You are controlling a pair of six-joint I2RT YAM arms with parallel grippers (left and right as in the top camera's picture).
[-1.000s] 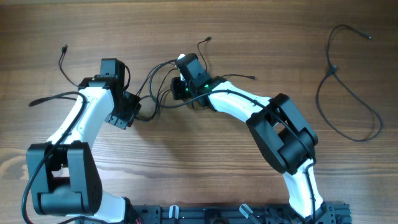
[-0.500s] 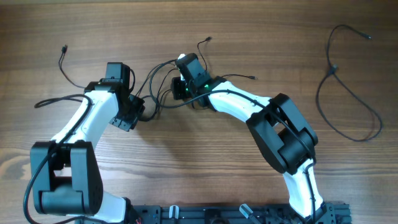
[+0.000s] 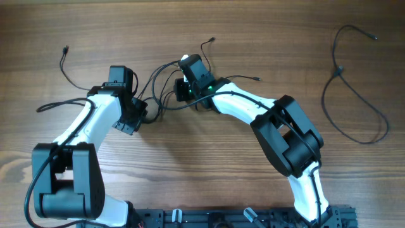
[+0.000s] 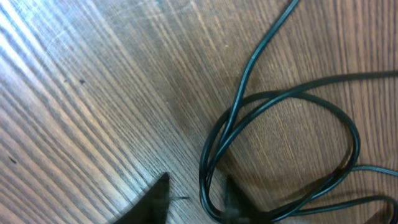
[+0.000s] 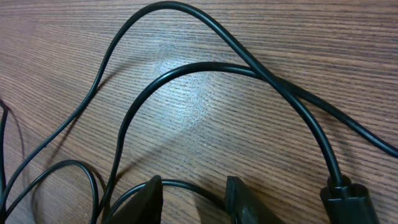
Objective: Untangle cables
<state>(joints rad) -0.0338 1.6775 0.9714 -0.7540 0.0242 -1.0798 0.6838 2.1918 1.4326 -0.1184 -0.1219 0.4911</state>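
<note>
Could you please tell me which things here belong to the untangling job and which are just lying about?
In the job:
- tangled cables between the arms
- left gripper and right gripper, both open astride strands

Lying about:
- loose cable at far right, lying apart from the tangle
- wooden table underneath

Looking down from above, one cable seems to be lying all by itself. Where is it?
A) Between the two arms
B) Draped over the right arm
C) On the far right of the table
C: seen from above, the lone cable curls across the far right of the table, with only bare wood around it.
</note>
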